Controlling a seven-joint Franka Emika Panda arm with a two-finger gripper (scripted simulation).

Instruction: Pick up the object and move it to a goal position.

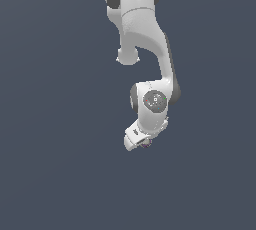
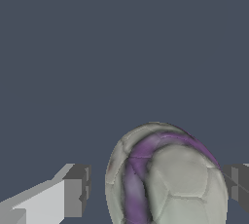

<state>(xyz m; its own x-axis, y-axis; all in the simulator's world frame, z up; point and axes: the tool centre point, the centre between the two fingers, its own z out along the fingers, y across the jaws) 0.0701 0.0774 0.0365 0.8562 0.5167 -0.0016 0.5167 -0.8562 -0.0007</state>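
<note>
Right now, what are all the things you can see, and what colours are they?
ball: one, off-white and grey with purple streaks, between the gripper's fingers; one finger touches its side, a gap shows at the other.
background: plain dark blue-grey all around; no table edge or goal marker shows.
arm: one, white with dark grey joints, reaching down from the top of the exterior view.
gripper: one, white with grey fingertips, at the arm's low end; whether it has clamped the ball is unclear.

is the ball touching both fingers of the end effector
No: in the wrist view the ball sits against one finger, with a clear gap to the other finger.
</note>
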